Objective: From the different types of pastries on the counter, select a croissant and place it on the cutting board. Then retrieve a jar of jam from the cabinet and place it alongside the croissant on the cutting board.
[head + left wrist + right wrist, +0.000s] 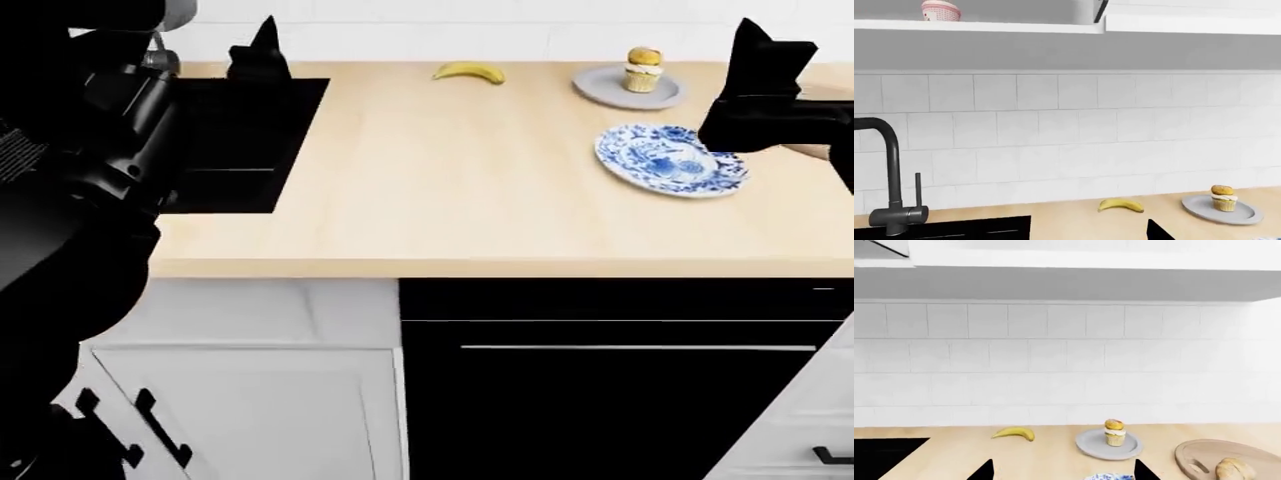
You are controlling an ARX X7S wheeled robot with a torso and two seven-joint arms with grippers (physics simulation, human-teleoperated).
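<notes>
Left wrist view shows the jam jar [941, 10] high in the cabinet, so an overreach could topple it; right jaws spread, left unclear.

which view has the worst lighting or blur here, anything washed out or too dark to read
Head view: the left arm is a featureless black mass and the sink shows no interior detail. Left wrist view: the pink jar on the shelf looks soft and cropped. Right wrist view: the wall tiles wash out to near white; cupcake stays readable.
</notes>
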